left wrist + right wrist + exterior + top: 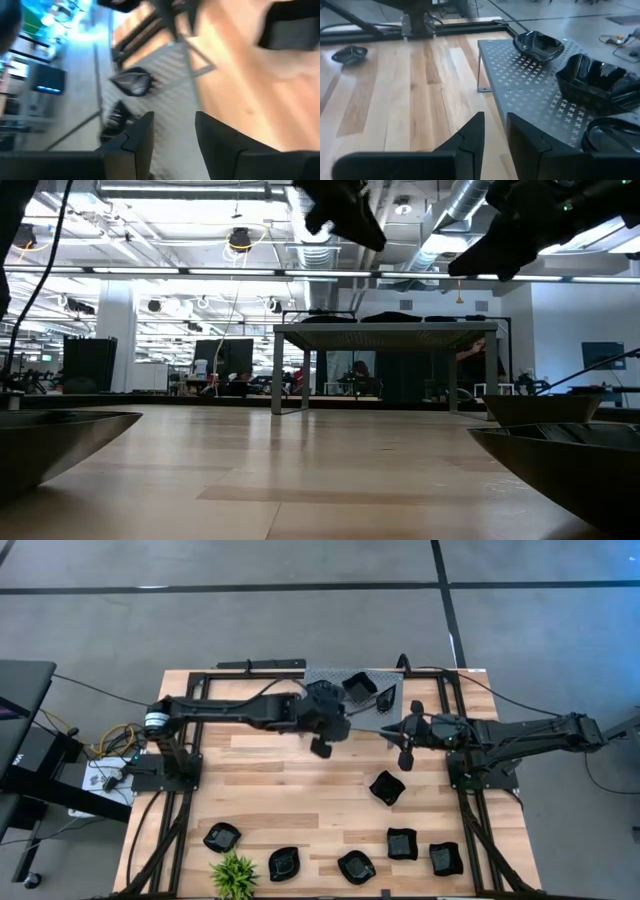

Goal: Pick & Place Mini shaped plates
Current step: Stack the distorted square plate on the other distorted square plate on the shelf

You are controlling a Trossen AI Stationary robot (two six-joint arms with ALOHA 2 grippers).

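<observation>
On grey shelf (535, 85), glossy black wavy-rimmed plates (538, 46); L & R jaws narrowly apart, empty.

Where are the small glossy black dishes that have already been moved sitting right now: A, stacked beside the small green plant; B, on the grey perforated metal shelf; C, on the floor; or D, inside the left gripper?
B: several small glossy black dishes rest on the grey perforated metal shelf, as the right wrist view shows, while both grippers hold nothing.
</observation>
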